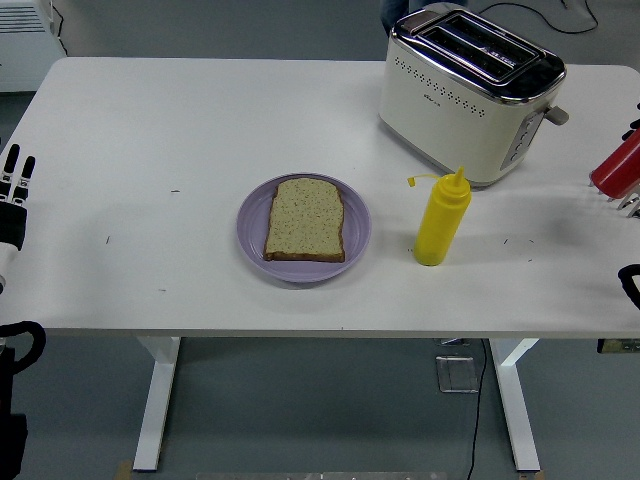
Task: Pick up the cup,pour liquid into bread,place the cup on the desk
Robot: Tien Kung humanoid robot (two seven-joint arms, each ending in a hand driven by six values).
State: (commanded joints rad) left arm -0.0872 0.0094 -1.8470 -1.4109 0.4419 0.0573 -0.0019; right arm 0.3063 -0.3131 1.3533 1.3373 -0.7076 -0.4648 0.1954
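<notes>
- Black left hand [15,190] rests at the table's left edge, fingers straight and relaxed, holding nothing; it looks idle.
- White table [150,130] carries everything else; the pick-up step appears already begun, as the right hand holds the red object.
- Purple plate [357,235] near the middle holds one bread slice [305,220], lying flat and looking dry.
- Yellow squeeze bottle [441,217] stands upright just right of the plate, apart from it, its small cap hanging off the nozzle; what is inside cannot be seen.
- Cream toaster [465,90] sits behind the bottle, slots showing no bread.
- Red object [616,165] at the right edge is cut off; whether it is the cup is unclear.
- Right hand [631,200] barely shows there, but it is closed on the red object. The next move, I judge, needs it to stay closed on the pouring vessel.
</notes>
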